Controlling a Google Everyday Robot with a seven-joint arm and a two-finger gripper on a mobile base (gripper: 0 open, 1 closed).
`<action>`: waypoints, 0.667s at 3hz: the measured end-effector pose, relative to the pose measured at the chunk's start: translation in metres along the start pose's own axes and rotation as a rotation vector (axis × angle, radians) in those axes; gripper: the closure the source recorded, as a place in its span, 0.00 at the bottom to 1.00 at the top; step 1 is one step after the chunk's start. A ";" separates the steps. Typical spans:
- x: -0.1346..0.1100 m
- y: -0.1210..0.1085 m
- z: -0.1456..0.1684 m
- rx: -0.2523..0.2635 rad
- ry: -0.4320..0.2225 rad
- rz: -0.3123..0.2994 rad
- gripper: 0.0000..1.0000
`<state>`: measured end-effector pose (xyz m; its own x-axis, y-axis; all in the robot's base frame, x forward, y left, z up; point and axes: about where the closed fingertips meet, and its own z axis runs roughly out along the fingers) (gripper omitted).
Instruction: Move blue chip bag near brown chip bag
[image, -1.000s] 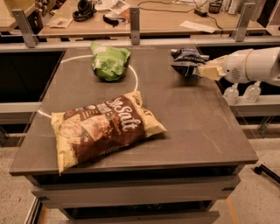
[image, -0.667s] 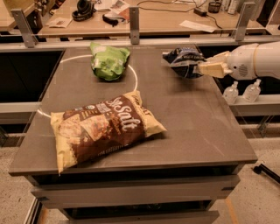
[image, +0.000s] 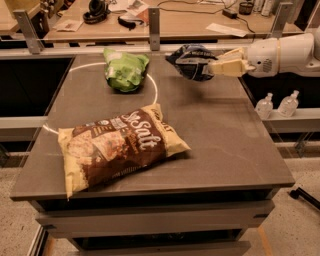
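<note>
The blue chip bag (image: 191, 61) is at the far right of the tabletop (image: 227, 145), held by its right edge. It appears raised clear of the surface, as a shadow lies beneath it. It is a small foil pack, judged light, soft and crinkly, with a slick skin and brittle contents. Take hold on a crimped end or side seam, where the foil is doubled. A pinch across the puffed middle risks slipping or crushing the chips.

The tool (image: 212, 67) reaches in from the right on the white arm (image: 290, 52). Its 2 pale fingers are closed onto the bag's right edge, with the foil pinched between them.

The brown chip bag (image: 120, 147) lies flat at the near left of the tabletop, well apart from the blue one. A green bag (image: 125, 71) rests at the far left, to the left of the diagonal path between the 2 task bags. 2 small bottles (image: 275, 104) stand on a ledge off the right side of the tabletop — outside the work area.
</note>
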<state>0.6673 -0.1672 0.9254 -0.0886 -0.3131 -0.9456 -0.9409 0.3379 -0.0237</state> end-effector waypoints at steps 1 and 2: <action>-0.013 0.013 -0.007 -0.067 -0.009 -0.030 1.00; -0.011 0.014 -0.006 -0.070 -0.007 -0.028 1.00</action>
<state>0.6535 -0.1640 0.9377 -0.0601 -0.3152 -0.9471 -0.9634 0.2666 -0.0276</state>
